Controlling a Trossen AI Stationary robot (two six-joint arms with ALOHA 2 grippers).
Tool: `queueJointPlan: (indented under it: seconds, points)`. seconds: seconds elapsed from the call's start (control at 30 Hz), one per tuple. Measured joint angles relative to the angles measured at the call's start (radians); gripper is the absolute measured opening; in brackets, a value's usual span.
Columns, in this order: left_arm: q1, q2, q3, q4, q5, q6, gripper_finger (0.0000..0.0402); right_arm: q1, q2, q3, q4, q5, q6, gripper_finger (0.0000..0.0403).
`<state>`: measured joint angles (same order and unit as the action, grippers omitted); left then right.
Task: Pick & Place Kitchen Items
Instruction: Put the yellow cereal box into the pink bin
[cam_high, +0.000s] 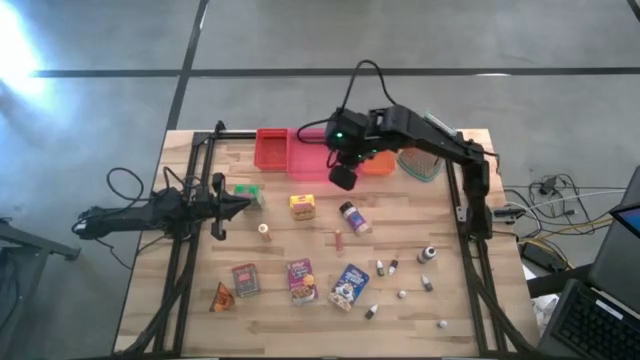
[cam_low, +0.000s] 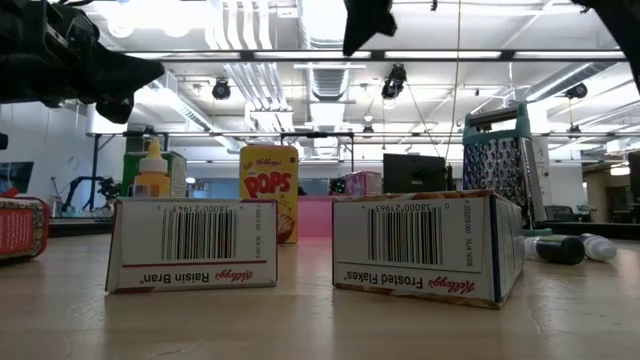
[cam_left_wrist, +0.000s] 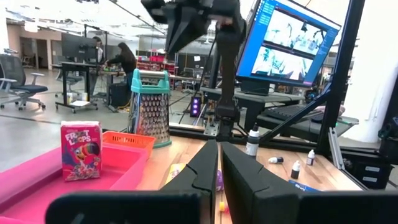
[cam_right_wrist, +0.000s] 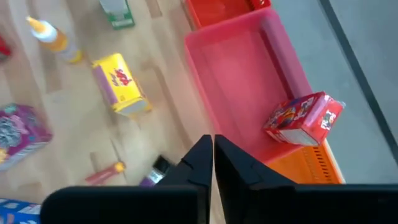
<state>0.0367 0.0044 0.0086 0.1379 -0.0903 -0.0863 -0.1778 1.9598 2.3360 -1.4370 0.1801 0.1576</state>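
My right gripper (cam_high: 343, 179) hangs shut above the pink bin (cam_high: 312, 160), holding nothing; its fingers (cam_right_wrist: 212, 152) point down at the bin's near edge. A red Froot Loops box (cam_right_wrist: 303, 118) stands on the pink bin's floor (cam_left_wrist: 81, 149), at the end toward the orange bin (cam_right_wrist: 311, 169). On the table lie a yellow box (cam_high: 302, 206), a green box (cam_high: 248, 192), a jar (cam_high: 353, 216), red, purple and blue boxes (cam_high: 301, 280), an orange wedge (cam_high: 221, 297) and several tiny bottles (cam_high: 393, 266). My left gripper (cam_high: 243, 204) waits shut at the table's left.
A red bin (cam_high: 272, 148) lies left of the pink one. A metal grater (cam_high: 420, 161) stands at the far right beside the orange bin. Black frame rails (cam_high: 470, 250) run along both sides of the table. In the low view two boxes (cam_low: 192, 245) stand close to the camera.
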Motion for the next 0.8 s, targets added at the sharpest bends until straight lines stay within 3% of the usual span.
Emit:
queueJointPlan:
  seconds: [0.13,0.27,0.5,0.8]
  points:
    - [0.000,0.000,0.000,0.000,0.000,0.000,0.0026,0.034,-0.076,-0.071,0.029,0.025,0.057,0.0013]
    - [0.000,0.000,0.000,-0.002,0.000,0.000,0.0026,0.084,-0.169,-0.225,0.087,0.120,0.125,0.0009]
    - [0.000,0.000,0.000,-0.006,0.000,0.000,0.0026,0.141,-0.409,-0.658,0.283,0.137,0.191,0.0008]
    - [0.000,0.000,0.000,-0.008,0.000,0.000,0.0026,0.141,-0.845,-1.147,0.511,0.129,0.184,0.0008]
